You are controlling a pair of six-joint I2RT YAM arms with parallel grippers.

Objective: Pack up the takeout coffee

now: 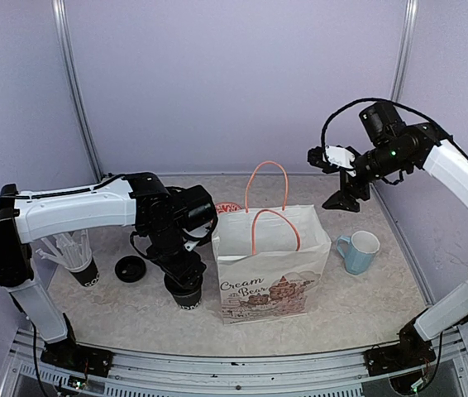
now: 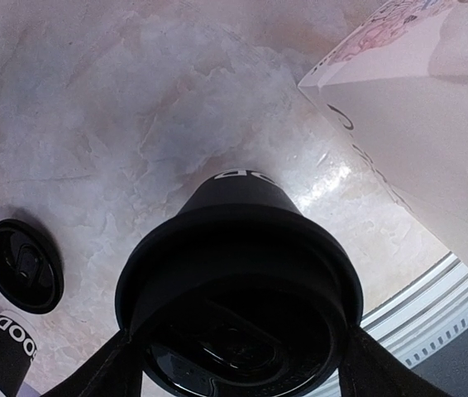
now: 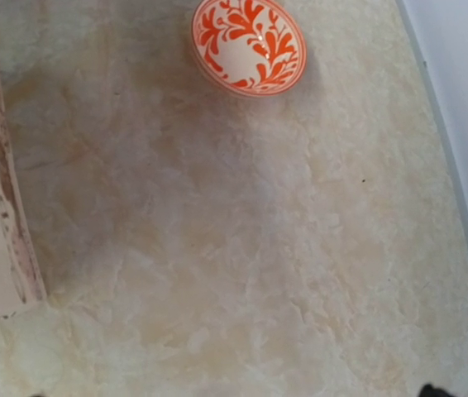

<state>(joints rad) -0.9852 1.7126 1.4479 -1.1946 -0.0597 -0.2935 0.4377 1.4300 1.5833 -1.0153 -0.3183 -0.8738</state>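
Between the closing fingers of the left pincer [image 2: 238, 368], about to be gripped at its lid rim, the coffee cup [image 2: 238, 219] stands on the table [image 1: 135, 318], the paper bag [image 1: 271, 269] just rightward, apparently ready for lifting in.

1. The paper bag [image 1: 271, 265] stands in the middle, mouth open upward, with two orange handles [image 1: 267, 163] arching over the opening.
2. Close on its left, a coffee cup [image 1: 188, 296], loose lid [image 1: 131, 268] and straw cup [image 1: 83, 266] crowd the table [image 1: 366, 306].
3. A blue mug [image 1: 360, 251] stands right of the bag and a bowl [image 3: 249, 45] behind it; in front of the mug the table lies bare.
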